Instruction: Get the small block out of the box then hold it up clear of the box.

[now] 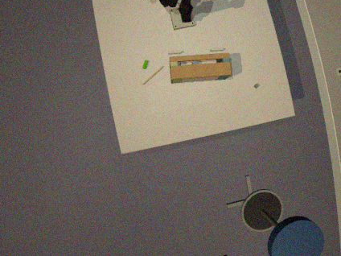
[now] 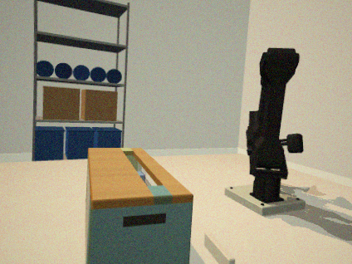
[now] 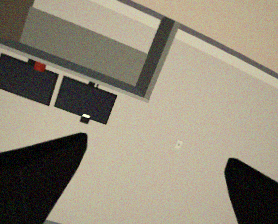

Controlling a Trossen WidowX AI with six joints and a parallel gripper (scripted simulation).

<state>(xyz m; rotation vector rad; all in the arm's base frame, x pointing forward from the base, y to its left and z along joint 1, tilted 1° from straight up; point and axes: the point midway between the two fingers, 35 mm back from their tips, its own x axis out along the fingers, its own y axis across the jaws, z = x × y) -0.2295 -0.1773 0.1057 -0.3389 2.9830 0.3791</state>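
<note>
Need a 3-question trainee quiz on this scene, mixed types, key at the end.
1. True or false: the green piece lies inside the box.

2. Multiple choice: what runs along the top of the box?
A) a round hole
B) a long slot
C) a hinged handle

3. Fill in the blank: the claw, seen from the wrist, has its fingers standing ____.

Key: 1 false; 2 B; 3 apart
</note>
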